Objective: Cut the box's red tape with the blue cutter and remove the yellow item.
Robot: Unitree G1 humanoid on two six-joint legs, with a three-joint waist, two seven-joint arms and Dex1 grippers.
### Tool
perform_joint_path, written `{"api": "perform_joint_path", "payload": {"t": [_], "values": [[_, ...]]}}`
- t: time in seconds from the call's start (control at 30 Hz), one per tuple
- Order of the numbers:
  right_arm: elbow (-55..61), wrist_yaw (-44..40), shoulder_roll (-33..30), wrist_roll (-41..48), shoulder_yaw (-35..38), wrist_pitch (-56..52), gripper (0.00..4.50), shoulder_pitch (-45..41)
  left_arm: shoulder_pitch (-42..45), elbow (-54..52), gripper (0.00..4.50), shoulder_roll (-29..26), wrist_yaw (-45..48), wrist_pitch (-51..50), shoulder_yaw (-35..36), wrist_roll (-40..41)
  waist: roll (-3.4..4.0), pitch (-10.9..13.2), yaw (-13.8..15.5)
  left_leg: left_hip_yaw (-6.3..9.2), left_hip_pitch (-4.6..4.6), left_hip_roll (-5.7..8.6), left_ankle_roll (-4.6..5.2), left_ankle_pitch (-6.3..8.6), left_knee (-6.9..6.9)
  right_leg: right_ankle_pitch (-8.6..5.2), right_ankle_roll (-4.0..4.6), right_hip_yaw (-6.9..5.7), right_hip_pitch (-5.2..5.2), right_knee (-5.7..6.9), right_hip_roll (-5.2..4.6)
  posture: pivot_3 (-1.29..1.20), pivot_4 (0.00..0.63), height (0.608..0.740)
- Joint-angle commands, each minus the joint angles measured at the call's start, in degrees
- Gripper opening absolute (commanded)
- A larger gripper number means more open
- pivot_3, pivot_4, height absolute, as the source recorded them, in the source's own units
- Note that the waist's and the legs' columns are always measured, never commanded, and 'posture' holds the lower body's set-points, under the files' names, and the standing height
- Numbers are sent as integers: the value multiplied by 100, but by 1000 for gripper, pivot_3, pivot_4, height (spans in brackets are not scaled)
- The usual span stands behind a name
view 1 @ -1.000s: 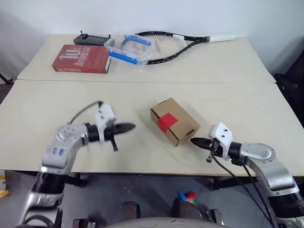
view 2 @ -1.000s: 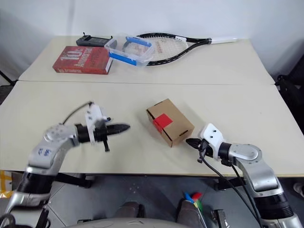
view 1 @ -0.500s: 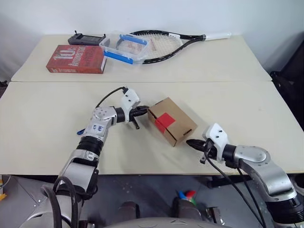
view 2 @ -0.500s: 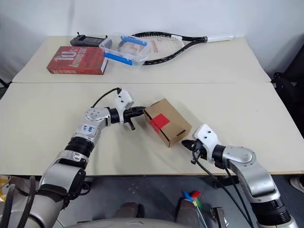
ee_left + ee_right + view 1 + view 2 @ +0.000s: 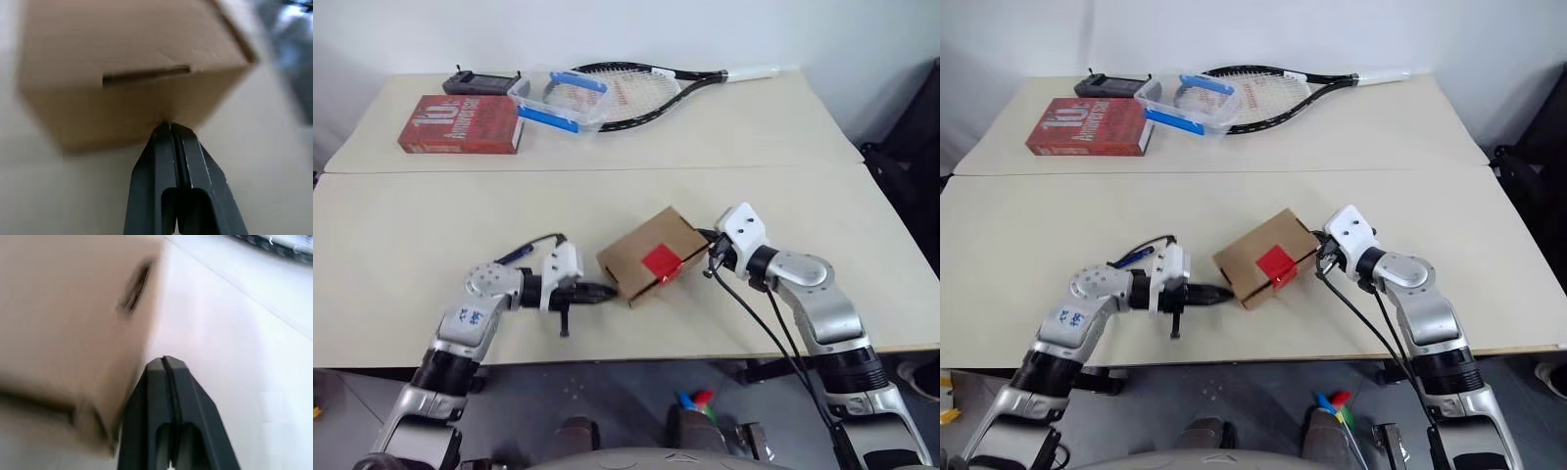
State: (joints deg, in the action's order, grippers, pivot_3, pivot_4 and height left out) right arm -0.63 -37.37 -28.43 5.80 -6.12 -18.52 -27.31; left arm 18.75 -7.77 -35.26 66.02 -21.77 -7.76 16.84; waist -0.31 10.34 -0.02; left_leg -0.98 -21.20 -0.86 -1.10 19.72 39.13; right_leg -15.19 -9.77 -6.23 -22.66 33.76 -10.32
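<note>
On the beige table (image 5: 401, 235), both closed, empty grippers, left (image 5: 607, 291) and right (image 5: 710, 245), are flanking the box (image 5: 646, 257), its contents hidden.

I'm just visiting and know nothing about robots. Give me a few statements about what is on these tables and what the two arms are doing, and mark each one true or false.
1. The red tape is on the cardboard box. True.
2. The box's flaps stand open. False: they are folded shut, with the tape across them.
3. The left gripper has its jaws shut, with the tips at one end of the box. True.
4. The right gripper holds a blue knife. False: its jaws are shut on nothing, at the box's other end.
5. A tennis racket lies on the far table, beside a clear tub with blue handles. True.
6. The red book lies on top of the box. False: it lies on the far table.
</note>
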Motion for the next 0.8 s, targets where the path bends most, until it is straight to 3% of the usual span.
{"api": "perform_joint_path", "payload": {"t": [0.03, 0.17, 0.27, 0.4, 0.57, 0.7, 0.8], "values": [[326, -89, -319, 86, 363, -42, 0, 216, -303, -822, 35, -352, 52, -501, 494, 596, 1, 1, 44, 0, -2, 1, 0, 0, 0, 0, 0, 0, 0, -2, -1, 0, 150, 740], [950, -412, -867, 394, 822, -384, 0, 806, 40, -524, 35, -321, -177, -824, 1118, 1170, 2, 2, 157, 5, -5, 3, 2, 1, 6, 0, 0, 0, 3, -3, -2, 0, 150, 740], [1418, -829, -1287, 747, 896, -1019, 0, 1238, 496, 68, 35, -342, -195, -543, 1001, 891, 4, 1, 147, 3, 0, 3, 2, 1, 6, 0, 0, 0, 5, -1, -1, 0, 150, 740], [2218, -1210, -1604, 1360, 765, -2069, 0, 1619, 1190, 1161, 35, 234, -667, 254, 569, 222, 5, -1, 124, -3, 3, 3, 3, 2, 4, 0, 0, 0, 7, -2, 1, 0, 150, 740], [2853, -895, -1133, 1941, 388, -3154, 0, 1285, 1392, 1665, 35, 475, -494, 790, -281, -500, 5, 0, 73, -7, 5, 2, 3, 2, 1, 0, 0, 1, 4, -3, 1, 0, 150, 740], [2337, -139, -331, 1531, 40, -3123, 0, 459, 1145, 1188, 35, 584, -311, 468, -512, -330, 2, 1, 42, -5, 1, 2, 2, 1, 6, 0, 0, 1, 3, 0, 0, 0, 150, 740], [1904, -22, -159, 1294, -12, -2835, 0, 111, 982, 941, 35, 668, -428, 304, -461, -279, 6, -1, 43, -5, 1, 3, 3, 2, 5, 0, 0, 3, 1, 0, -1, 0, 150, 740]]}}
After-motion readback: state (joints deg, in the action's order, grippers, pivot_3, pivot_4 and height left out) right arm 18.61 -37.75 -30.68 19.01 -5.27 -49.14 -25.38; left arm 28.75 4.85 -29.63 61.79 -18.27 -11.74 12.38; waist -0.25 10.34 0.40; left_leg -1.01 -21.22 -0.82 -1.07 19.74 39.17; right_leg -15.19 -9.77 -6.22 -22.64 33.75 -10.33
